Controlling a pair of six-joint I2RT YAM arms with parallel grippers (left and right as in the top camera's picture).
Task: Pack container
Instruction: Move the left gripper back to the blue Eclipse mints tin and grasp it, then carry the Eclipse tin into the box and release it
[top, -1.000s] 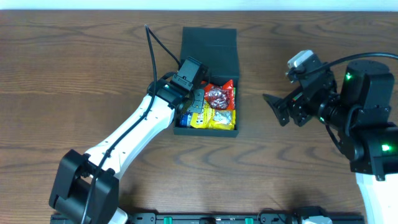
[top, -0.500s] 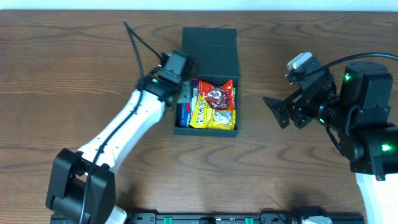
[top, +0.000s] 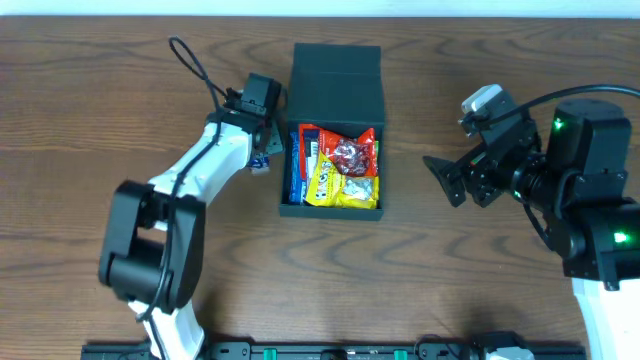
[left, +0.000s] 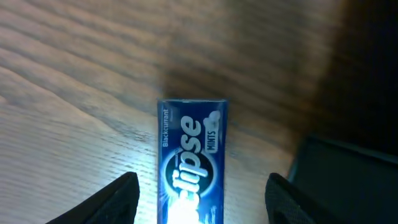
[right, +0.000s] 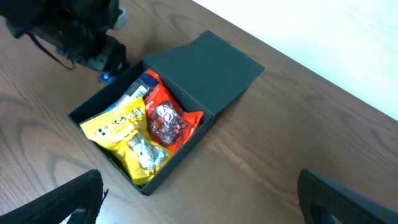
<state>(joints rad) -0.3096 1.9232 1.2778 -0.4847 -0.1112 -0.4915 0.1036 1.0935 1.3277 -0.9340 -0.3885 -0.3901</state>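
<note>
Container (top: 337, 75) stands uncovered; left end effector (left: 202, 202) has shifted to mint pack (left: 193, 143) outside

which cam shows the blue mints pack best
Left wrist: the mints pack is close up, label readable, lying on the table between the fingers of the open left claw. Overhead shows only a blue sliver beside that claw; right wrist, a blue speck beside the container.
</note>
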